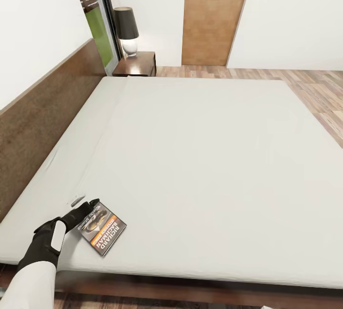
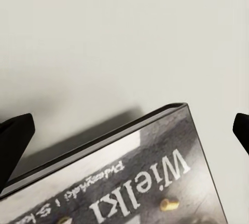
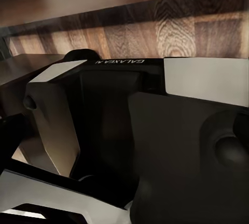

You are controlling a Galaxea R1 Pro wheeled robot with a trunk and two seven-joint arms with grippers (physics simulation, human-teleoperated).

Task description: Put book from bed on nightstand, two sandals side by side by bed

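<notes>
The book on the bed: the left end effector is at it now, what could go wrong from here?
1. The book lies flat on the mattress, with the left end effector open at one corner; closing there may only push the book away or pinch the cover.
2. The book sits near the bed's front edge, so a push could slide it off.
3. The nightstand is far across the bed; a weak corner grip may fail on the way.

The bedroom is bright and evenly lit. The book (image 2: pixel 140 182) drops a soft grey shadow on the bed (image 1: pixel 200 147) and looks blurry close up. The right wrist view is dark.
</notes>
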